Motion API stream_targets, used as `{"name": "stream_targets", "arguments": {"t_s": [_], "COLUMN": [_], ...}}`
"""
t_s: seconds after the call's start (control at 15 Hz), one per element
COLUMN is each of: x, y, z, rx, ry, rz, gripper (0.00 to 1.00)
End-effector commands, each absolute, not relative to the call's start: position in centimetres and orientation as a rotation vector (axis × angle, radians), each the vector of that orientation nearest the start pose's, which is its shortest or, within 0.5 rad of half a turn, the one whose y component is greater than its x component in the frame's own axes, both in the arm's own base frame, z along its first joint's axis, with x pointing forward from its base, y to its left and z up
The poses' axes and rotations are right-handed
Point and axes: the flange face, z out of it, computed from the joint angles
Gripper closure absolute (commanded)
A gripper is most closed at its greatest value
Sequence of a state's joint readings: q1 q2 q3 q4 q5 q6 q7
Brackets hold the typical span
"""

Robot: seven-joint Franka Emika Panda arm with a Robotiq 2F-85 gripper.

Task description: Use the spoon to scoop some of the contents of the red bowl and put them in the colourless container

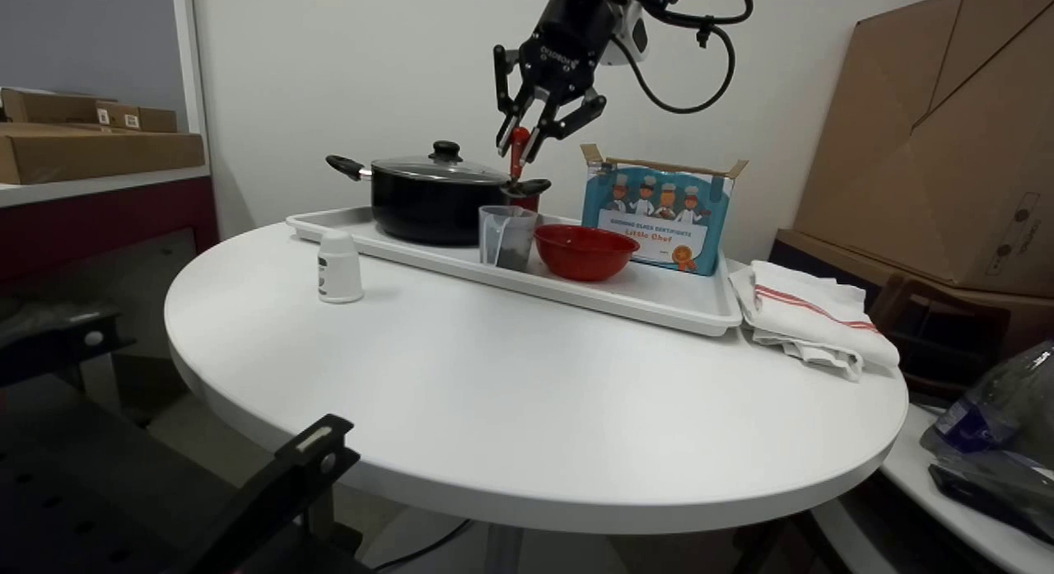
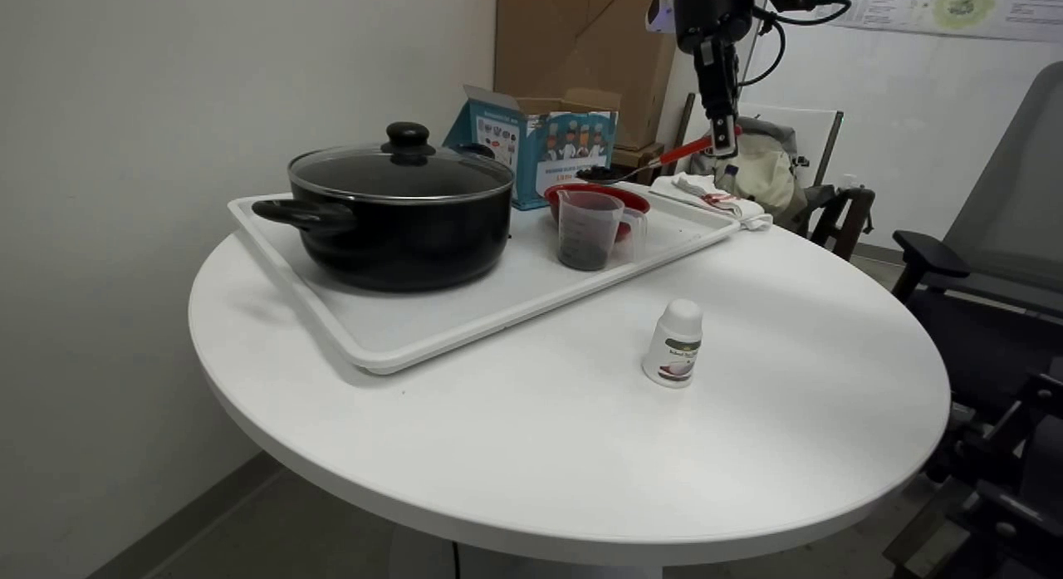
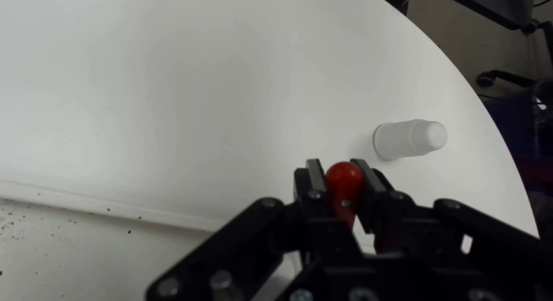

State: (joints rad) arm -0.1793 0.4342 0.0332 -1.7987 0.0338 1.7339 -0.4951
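Upper right in an exterior view, the pincer [image 2: 724, 139] clamps one red-handled spoon [image 2: 679, 152], its dark load [image 2: 600, 173] hidden from the wrist view; centre, one measuring cup [image 2: 585, 226].

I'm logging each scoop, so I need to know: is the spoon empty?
No, in an exterior view dark contents lie on the head of the spoon.

Gripper [image 1: 520, 143]: black, jointed
Pads [image 3: 317, 175]: grey
Lettering [image 1: 559, 58]: whitish
Screws [image 3: 301, 295]: silvery, round
Shell [image 1: 626, 29]: white
Cable [image 1: 732, 62]: black, looped, 3 o'clock from lettering
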Motion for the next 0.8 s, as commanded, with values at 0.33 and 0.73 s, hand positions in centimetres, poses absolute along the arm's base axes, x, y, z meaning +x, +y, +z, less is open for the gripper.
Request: {"name": "stream_targets", "arguments": {"t_s": [0.33, 0.73], "x": [60.2, 61.2], "y": [-8.6, -7.4], "z": [27.1, 27.1], "rx": [-2.847, -2.849], "ry": [-0.466, -0.491], "rz": [0.713, 0.738], "gripper": [0.89, 0.89]}}
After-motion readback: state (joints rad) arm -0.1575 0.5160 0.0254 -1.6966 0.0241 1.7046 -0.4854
